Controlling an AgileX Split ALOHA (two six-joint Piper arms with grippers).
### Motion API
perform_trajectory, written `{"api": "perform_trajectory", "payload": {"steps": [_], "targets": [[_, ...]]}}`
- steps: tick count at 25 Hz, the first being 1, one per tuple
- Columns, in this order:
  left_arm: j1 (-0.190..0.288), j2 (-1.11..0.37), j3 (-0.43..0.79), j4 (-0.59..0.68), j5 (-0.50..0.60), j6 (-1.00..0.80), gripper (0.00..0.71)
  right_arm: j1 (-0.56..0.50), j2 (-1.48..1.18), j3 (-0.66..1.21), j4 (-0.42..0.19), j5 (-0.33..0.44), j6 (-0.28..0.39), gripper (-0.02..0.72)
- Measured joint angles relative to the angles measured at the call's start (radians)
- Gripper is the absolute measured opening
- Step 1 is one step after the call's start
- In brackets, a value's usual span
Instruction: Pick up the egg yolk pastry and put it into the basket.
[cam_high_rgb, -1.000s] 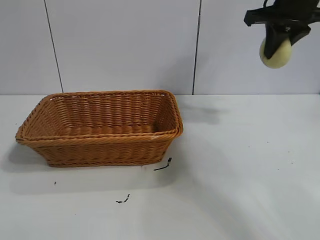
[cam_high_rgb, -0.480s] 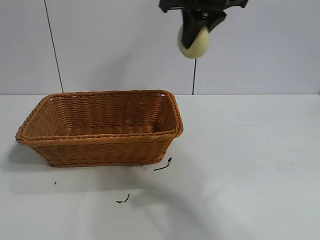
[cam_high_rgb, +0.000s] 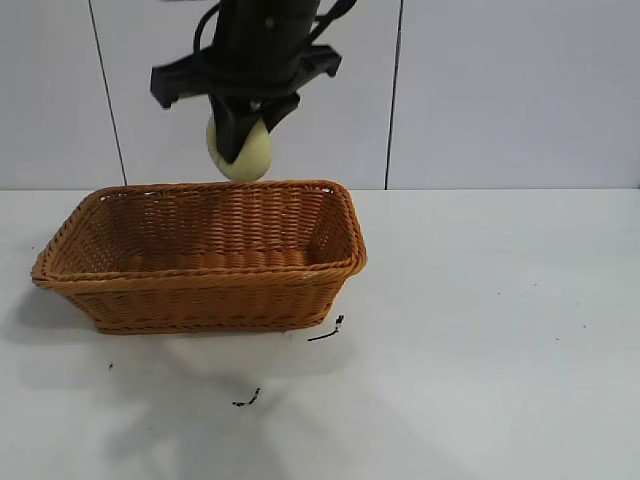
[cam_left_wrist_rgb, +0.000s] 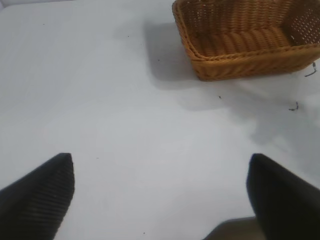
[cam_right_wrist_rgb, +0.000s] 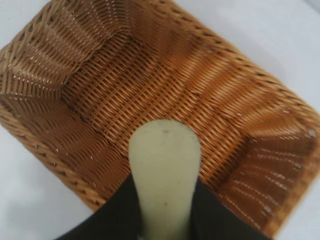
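Note:
My right gripper is shut on the egg yolk pastry, a pale yellow-green rounded lump, and holds it in the air just above the far rim of the basket. In the right wrist view the pastry is squeezed between the two black fingers, with the empty woven floor of the basket right below. My left gripper is open and empty over bare table, well away from the basket.
The white table stretches right of and in front of the basket. Two small black scraps lie on it near the basket's front right corner. A white panelled wall stands behind.
My right gripper has carried the pastry from the upper right leftward and down, to just above the basket. The basket has not moved.

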Motion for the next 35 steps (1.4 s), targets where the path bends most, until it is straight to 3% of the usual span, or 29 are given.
{"api": "perform_trajectory", "payload": {"steps": [10,13,16,18,20,29,35], "targets": [[0.0,0.0,0.0,0.0,0.0,0.0,0.695,-0.002,0.162,0.0,-0.01,-0.075,0.017,0.13],[0.0,0.0,0.0,0.0,0.0,0.0,0.695,-0.002,0.162,0.0,-0.01,-0.082,0.023,0.252],[0.0,0.0,0.0,0.0,0.0,0.0,0.695,-0.002,0.161,0.0,-0.01,-0.082,0.025,0.489],[0.0,0.0,0.0,0.0,0.0,0.0,0.695,-0.002,0.161,-0.011,-0.01,-0.069,0.026,0.609],[0.0,0.0,0.0,0.0,0.0,0.0,0.695,-0.002,0.161,-0.036,-0.01,-0.039,0.026,0.661],[0.0,0.0,0.0,0.0,0.0,0.0,0.695,-0.011,0.161,-0.305,-0.01,0.129,0.026,0.693],[0.0,0.0,0.0,0.0,0.0,0.0,0.695,-0.104,0.16,-0.349,-0.01,0.161,0.027,0.693]]}}
